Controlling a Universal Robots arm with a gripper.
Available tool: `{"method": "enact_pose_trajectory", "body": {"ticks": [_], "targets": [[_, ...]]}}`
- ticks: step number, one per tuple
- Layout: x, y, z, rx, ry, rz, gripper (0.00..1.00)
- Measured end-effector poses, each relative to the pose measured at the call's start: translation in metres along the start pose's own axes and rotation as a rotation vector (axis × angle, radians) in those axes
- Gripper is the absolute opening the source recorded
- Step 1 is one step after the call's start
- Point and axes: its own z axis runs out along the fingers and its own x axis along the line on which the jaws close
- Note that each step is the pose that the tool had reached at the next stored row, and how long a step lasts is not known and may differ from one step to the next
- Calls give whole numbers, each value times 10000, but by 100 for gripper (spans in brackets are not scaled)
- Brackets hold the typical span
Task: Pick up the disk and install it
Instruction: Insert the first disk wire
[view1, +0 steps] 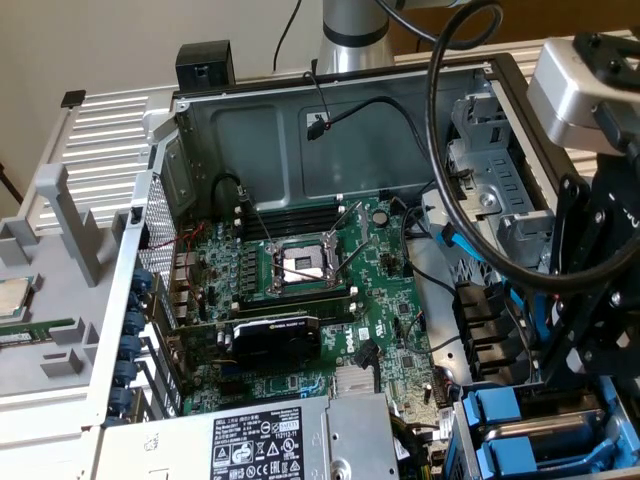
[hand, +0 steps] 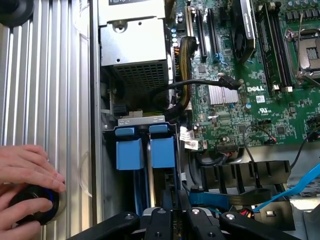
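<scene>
Right up close: black tool (hand: 175, 201), hanging low over the drive bay at the edge of the open case. Cannot tell whether clenched or released, with only its black linkage arms on show.

Directly beneath, the disk (hand: 162, 150), as best can be judged. Stands on edge in the bay, blue frame tab facing the wrist camera, label out of sight. Just beside it, a second blue tray (hand: 129, 152) in the same posture. Cannot say for certain which of the two carries the drive.

Outside the case, a person's hand (hand: 25, 172) resting on the ribbed silver surface (hand: 50, 75), fingertips over a round black knob (hand: 32, 210) with a blue ring.

Moving on from the bay: a black slotted bracket (hand: 245, 175), with a blue cable (hand: 295, 187) running across it. Then the silver power-supply box (view1: 250, 440), warning label up, at the near edge of the exterior view.

Further in, the green motherboard (view1: 390, 300) lying flat on the case floor. Near its front, a black expansion card (view1: 275, 335). Behind that, the open processor socket (view1: 300, 265), retaining levers splayed out.

Farther back, the grey case wall (view1: 250, 140), with a thin black lead (view1: 318, 125) dangling in front of it. On the exterior view's right, a thick black cable loop (view1: 432, 150) sweeping down past the drive cage. Behind everything, the arm's silver column (view1: 352, 35).
</scene>
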Motion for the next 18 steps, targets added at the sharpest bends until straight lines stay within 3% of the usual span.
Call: {"method": "enact_pose_trajectory", "body": {"ticks": [4,9,15,18], "targets": [[-1,-1,1,10,26,-1,17],[-5,0,2,124,48,-9,17],[-4,12,5,143,63,-6,17],[-4,14,6,204,59,-5,17]]}}
